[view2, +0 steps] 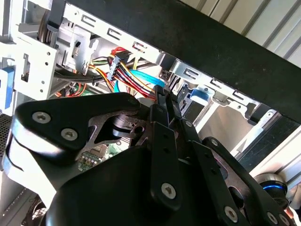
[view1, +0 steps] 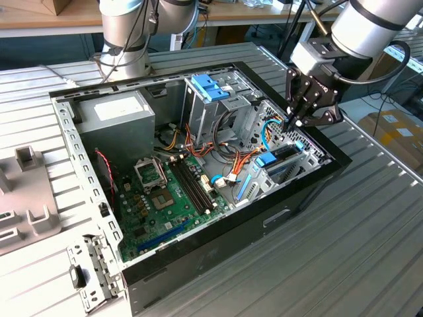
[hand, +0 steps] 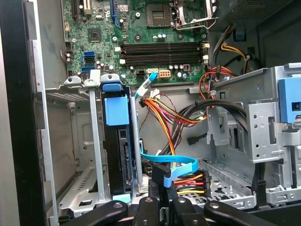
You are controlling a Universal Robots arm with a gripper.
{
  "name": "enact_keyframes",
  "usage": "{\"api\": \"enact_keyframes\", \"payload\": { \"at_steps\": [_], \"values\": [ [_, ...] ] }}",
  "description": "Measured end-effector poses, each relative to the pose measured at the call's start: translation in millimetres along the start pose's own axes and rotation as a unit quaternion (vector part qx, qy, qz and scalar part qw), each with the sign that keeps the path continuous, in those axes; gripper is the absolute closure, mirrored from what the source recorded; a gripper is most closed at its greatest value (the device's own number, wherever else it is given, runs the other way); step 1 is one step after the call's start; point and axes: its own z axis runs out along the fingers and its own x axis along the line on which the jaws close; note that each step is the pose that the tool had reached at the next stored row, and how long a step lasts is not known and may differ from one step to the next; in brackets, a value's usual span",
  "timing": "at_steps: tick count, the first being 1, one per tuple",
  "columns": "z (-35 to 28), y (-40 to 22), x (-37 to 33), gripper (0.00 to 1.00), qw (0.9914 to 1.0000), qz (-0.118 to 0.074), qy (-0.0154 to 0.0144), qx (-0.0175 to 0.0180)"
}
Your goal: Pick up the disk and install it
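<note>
Item: open black desktop computer case (view1: 310,191), laid on its side on a ribbed grey metal table (view1: 344,264), side panel off, green motherboard (view1: 165,198) exposed. Item: the disk, a flat dark-grey hard drive in a light-blue plastic carrier with a blue end tab (hand: 116,141), standing on edge in the metal drive cage at the case corner nearest the exterior view's right; in the exterior view its blue tab (view1: 269,159) shows among the cage rails. It appears seated in the bay, though how fully cannot be told. Item: black robot hand (view1: 295,119), poised just above that same corner of the case; its fingers look drawn close together, tips nearly meeting, with the black plug of a blue cable between them, so it appears to hold that plug. In the first wrist view the hand's tips (hand: 162,181) sit just beside that thin blue ribbon cable (hand: 174,165) and a bundle of red, yellow and orange power wires (hand: 188,181). Risk, as a judgement: the fingers could snag or pinch these wires, or knock the cage rail, since the wiring lies so near the bay. Surroundings: a workshop, wooden benches (view1: 264,13) behind, a cardboard box (view1: 396,129) on the floor, and grey plastic fixtures (view1: 26,198) at the exterior view's left edge.
</note>
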Motion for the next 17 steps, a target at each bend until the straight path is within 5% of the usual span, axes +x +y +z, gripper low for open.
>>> {"api": "enact_keyframes", "payload": {
  "at_steps": [17],
  "values": [
    [0.1, -0.9, 12.0, 0.83, 0.99998, 0.007, -0.0002, 0.0008]
  ]
}}
